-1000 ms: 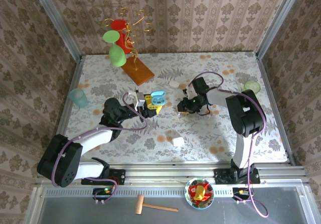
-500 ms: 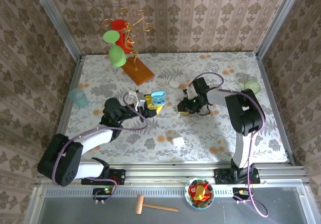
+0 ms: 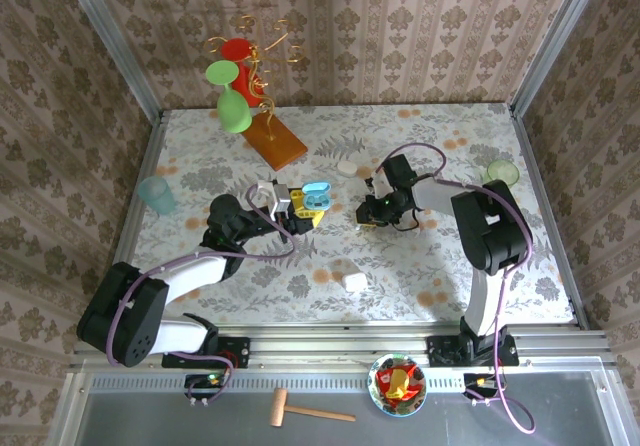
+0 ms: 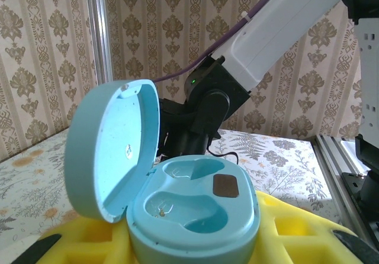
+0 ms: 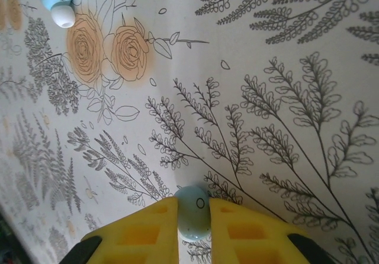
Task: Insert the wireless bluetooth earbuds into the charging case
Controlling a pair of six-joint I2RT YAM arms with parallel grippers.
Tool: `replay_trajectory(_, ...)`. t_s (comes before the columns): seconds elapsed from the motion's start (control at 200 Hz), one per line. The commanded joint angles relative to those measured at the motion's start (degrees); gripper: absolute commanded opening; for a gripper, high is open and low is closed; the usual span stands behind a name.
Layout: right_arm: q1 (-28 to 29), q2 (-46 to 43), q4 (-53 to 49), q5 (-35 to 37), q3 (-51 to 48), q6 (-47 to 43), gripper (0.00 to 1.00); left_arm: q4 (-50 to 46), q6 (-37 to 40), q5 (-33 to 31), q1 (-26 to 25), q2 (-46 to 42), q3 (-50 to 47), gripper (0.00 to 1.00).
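Observation:
My left gripper [image 4: 192, 243] is shut on the pale blue charging case [image 4: 195, 208], yellow pads on either side. The case's lid stands open to the left and both moulded wells are empty. In the top view the case [image 3: 316, 196] is held just above the middle of the table. My right gripper [image 5: 193, 218] is down at the patterned tablecloth, its yellow pads shut on a small pale blue earbud [image 5: 192, 203]. Another earbud [image 5: 57, 0], pale blue with a white tip, lies on the cloth at the upper left of the right wrist view. From above, the right gripper [image 3: 363, 213] is just right of the case.
Two white cases lie on the table [image 3: 420, 266], one at the back [image 3: 347, 167] and one near the front [image 3: 354, 282]. A teal cup [image 3: 155, 194] stands at the left, a green cup [image 3: 503, 172] at the right, and a glass rack [image 3: 250, 86] at the back left.
The right gripper's jaws have closed in on the pale blue earbud. The left arm and the case have stayed put.

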Motion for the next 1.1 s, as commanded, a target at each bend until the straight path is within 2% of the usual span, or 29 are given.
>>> replay_trajectory(0.0,2.0,-4.5,-3.2,10.9,-1.3,2.3,0.16,2.6,0.3,0.6,-0.2,-0.1,1.1,0.25)
replay_trajectory(0.09,3.8,-7.3,-4.3,20.3,-2.2,4.6,0.16,1.9,0.8,0.5,-0.2,-0.2,1.0,0.25)
replay_trajectory(0.245,6.0,-11.4,-5.9,30.4,-3.3,9.5,0.15,0.1,2.2,0.2,0.3,-1.6,0.4,0.25)
replay_trajectory(0.53,9.2,-12.8,-13.0,45.2,-1.7,14.6,0.15,-2.7,3.9,0.0,1.1,-3.8,-0.5,0.25)
replay_trajectory(0.705,10.4,-13.7,-14.2,49.5,-1.2,17.3,0.15,-3.6,4.6,0.1,1.6,-3.8,-0.6,0.25)
replay_trajectory(0.895,12.2,-11.8,-20.0,55.1,1.3,20.8,0.15,-3.8,4.6,0.2,1.6,-3.7,-0.2,0.25)
replay_trajectory(1.095,13.7,-10.3,-22.7,58.2,3.1,23.9,0.15,-4.3,4.8,0.4,1.6,-3.4,0.1,0.25)
